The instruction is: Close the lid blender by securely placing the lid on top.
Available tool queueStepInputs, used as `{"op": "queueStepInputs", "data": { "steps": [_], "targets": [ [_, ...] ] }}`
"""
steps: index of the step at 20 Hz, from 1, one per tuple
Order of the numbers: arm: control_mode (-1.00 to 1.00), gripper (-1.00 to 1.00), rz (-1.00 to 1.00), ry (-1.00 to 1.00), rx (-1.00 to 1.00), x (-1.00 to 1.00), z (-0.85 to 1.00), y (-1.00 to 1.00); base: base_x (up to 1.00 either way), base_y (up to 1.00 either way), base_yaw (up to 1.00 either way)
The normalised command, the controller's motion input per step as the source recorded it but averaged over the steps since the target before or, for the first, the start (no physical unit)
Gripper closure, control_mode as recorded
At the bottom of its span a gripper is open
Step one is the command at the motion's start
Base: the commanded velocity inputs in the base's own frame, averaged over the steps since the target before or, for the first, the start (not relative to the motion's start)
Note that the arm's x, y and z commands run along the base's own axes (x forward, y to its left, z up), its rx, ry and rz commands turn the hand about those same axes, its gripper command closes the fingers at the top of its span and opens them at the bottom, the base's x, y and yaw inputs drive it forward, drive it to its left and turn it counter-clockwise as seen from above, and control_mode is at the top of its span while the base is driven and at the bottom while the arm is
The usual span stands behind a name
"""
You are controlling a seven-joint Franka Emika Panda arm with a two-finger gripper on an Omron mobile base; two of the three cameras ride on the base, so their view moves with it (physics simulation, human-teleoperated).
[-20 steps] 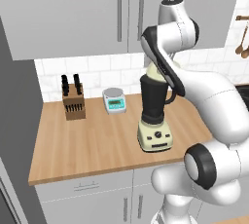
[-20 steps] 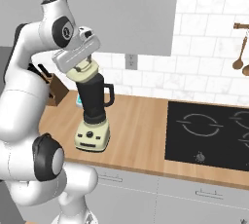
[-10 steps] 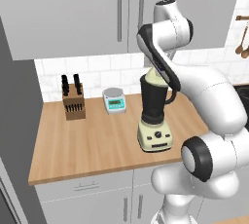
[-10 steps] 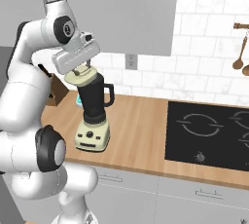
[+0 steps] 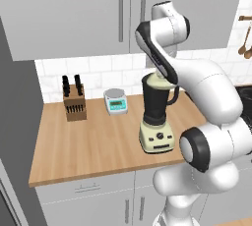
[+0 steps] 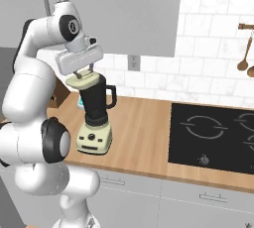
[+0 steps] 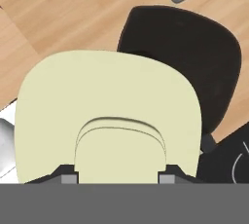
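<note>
1. In the hand view, the gripper (image 7: 116, 179) is clamping the raised knob of the lid (image 7: 107, 116), one dark fingertip (image 7: 68, 178) pressing on each side of the knob; the jaws are standing partway closed on it.
2. The lid is sitting over the dark jar of the blender (image 7: 194, 57), offset in the hand view, so that part of the jar's open mouth is showing past the lid's upper right edge.
3. In the right base view, the lid (image 6: 83, 80) is lying at the top of the blender (image 6: 95, 115), slightly tilted, with the gripper (image 6: 85, 69) reaching down onto it from the white hand; whether it is fully seated cannot be told.
4. In the left base view, the lid (image 5: 153, 80) is showing as a pale sliver at the jar's rim, and the blender (image 5: 157, 117) is standing upright on the wooden counter (image 5: 83, 146).
5. Farther back, a round grey scale (image 5: 116, 100) with a teal display is lying near the tiled wall, left of the blender.
6. A wooden knife block (image 5: 74, 103) is standing farther left, well apart from the blender.
</note>
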Motion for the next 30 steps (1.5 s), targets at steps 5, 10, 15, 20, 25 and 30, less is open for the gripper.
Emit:
{"op": "queueStepInputs", "data": {
  "steps": [5,10,15,20,25,30],
  "targets": [
    [-1.00,1.00,-0.02,-0.08,0.01,0.00,0.00,-0.02,0.00,0.00,0.00],
    [-1.00,1.00,-0.01,-0.02,0.06,0.00,0.07,0.00,0.00,0.00,0.00],
    [-1.00,1.00,-0.04,-0.05,0.06,0.09,0.03,0.00,0.00,0.00,0.00],
    [-1.00,1.00,-0.02,-0.08,0.02,0.20,0.00,0.00,0.00,0.00,0.00],
    [-1.00,1.00,0.00,-0.02,0.00,0.28,-0.02,0.00,0.00,0.00,0.00],
    [-1.00,1.00,0.00,0.00,0.00,0.14,-0.26,-0.01,0.00,0.00,0.00]
  ]
}}
